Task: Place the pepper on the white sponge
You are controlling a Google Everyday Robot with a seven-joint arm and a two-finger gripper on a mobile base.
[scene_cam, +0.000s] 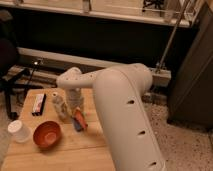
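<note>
Orange-red pepper [80,119] lies diagonal on white sponge [76,124]; gripper [75,103] above

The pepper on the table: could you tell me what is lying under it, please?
The pepper lies on a small blue pad, the white sponge, whose edge shows beside it. The gripper hangs just above; the rest of the pad is covered.

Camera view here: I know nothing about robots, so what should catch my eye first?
First, the huge white robot arm sweeping from bottom right over the wooden table. Its gripper hangs at the table's middle, just above the orange-red pepper, which lies on the blue-looking white sponge. To the left sit a round orange bowl and a white cup.
</note>
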